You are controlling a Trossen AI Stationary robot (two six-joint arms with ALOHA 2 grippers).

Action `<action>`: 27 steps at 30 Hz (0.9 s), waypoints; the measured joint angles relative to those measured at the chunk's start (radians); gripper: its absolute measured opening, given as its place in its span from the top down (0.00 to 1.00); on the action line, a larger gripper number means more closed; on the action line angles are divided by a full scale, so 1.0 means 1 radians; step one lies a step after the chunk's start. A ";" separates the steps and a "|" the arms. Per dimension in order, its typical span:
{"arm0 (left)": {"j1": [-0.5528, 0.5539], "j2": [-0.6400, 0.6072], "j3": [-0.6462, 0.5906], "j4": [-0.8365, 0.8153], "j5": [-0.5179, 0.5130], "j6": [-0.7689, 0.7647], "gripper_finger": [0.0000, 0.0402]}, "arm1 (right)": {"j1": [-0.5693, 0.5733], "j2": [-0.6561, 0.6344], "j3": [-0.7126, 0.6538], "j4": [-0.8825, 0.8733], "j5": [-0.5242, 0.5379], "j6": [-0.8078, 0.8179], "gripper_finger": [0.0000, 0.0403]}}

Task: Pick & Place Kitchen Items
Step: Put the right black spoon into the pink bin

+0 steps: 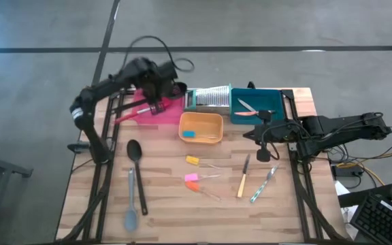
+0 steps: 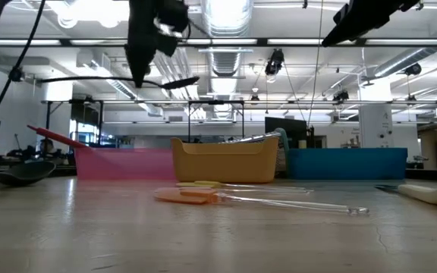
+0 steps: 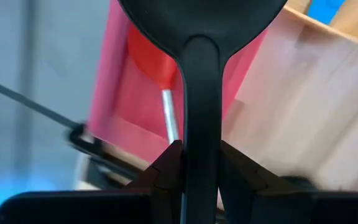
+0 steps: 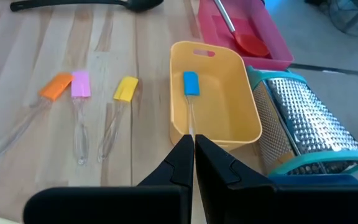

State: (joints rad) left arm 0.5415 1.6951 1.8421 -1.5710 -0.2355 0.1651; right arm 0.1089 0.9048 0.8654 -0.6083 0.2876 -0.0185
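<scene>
Left end effector (image 3: 194, 168) clamps the handle of a black plastic ladle (image 3: 201, 74), held above the pink rectangular tray (image 1: 156, 112) where a red spoon (image 3: 154, 62) lies. Ladle: light, stiff, smooth (may pivot); grip mid-handle. Right end effector (image 4: 193, 163), fingers pressed together and empty, hangs over the wooden desk (image 1: 162, 204) near the orange tray (image 4: 213, 118).

1. The place was a large open lab or industrial workspace, not a home kitchen.
2. Exposed ceiling ducts (image 2: 226, 57) and strip lights (image 2: 89, 9) ran overhead.
3. A bare grey concrete floor (image 1: 264, 24) surrounded the wooden table (image 1: 175, 204).
4. Cables (image 1: 349, 167) and a keyboard (image 1: 380, 221) lay beside it.
</scene>
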 joint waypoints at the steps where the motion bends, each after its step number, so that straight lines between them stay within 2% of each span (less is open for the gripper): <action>1: 0.037 0.001 -0.004 0.002 0.039 -0.006 0.82 | 0.000 0.000 0.000 0.002 0.000 0.000 0.98; 4: 0.124 0.019 -0.017 0.001 0.128 -0.016 0.82 | 0.000 0.000 0.000 0.003 0.000 0.007 0.98; 8: 0.183 0.057 -0.036 0.007 0.139 -0.006 0.82 | 0.000 0.000 0.000 0.003 0.000 0.008 0.98; 27: 0.210 0.282 -0.080 0.010 0.138 -0.026 0.82 | 0.000 0.000 0.000 0.002 0.001 0.007 0.98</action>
State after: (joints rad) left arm 0.7514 1.9768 1.7622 -1.5614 -0.0976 0.1394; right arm 0.1089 0.9051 0.8654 -0.6067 0.2890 -0.0113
